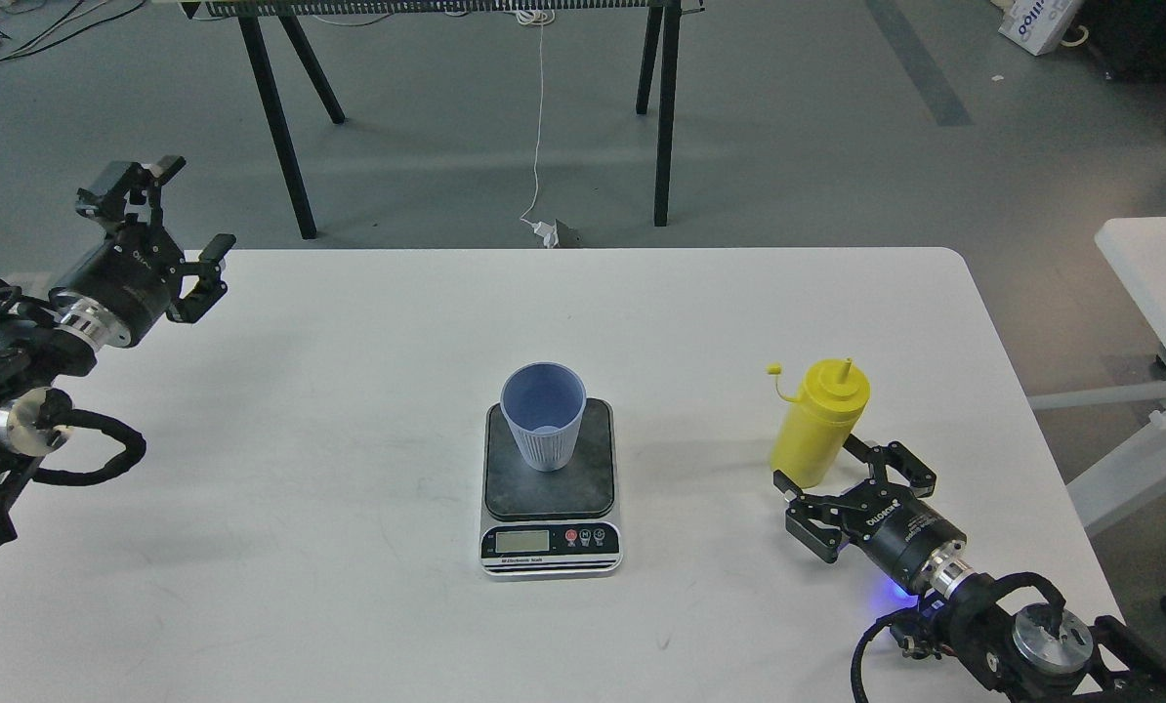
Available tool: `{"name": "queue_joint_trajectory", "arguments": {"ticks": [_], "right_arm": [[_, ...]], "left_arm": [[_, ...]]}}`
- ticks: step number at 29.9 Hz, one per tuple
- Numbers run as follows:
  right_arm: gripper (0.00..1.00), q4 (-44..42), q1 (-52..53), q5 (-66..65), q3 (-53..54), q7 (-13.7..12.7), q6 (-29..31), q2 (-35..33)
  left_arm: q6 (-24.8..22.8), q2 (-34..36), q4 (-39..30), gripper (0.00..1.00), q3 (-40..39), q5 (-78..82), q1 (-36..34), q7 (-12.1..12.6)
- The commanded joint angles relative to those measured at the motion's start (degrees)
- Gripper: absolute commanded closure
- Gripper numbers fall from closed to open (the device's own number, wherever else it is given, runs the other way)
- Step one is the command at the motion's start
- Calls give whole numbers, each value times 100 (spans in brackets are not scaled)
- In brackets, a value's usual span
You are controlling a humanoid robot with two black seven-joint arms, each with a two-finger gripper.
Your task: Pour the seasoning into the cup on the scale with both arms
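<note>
Centrally, the cup [543, 415] stands upright on the scale [550, 488] on the white bench [349, 439]. Yellow bottle [819, 423] stands at 3 o'clock from the scale, cap off its nozzle. Right gripper [856, 493], jaws apart, sits just at the bottle's base. Left gripper [178, 229], 10 o'clock, jaws apart, holds nothing.
</note>
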Motion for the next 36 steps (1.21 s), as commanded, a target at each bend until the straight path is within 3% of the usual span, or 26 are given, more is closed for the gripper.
{"name": "queue_joint_trajectory", "arguments": {"ticks": [1,8,13,20,36], "right_arm": [[3,345,-446,16,7,-6,-1,-296],[2,1182,-905,16,164,21,-1,-1561],[2,1112,252,-10,376,21,-1,-1984],[2,94,1959,-98,-379,21,-1,-1941],[2,-761,2901,-195,-705,29,-1,-1246]], "left_arm": [[1,-49,0,1,11,0,-7,0],[1,-146,0,1,29,9,2,0],[1,-278,0,1,152,176,2,0],[1,-287,-8,1,143,176,2,0],[1,-296,-8,1,108,150,19,0]]}}
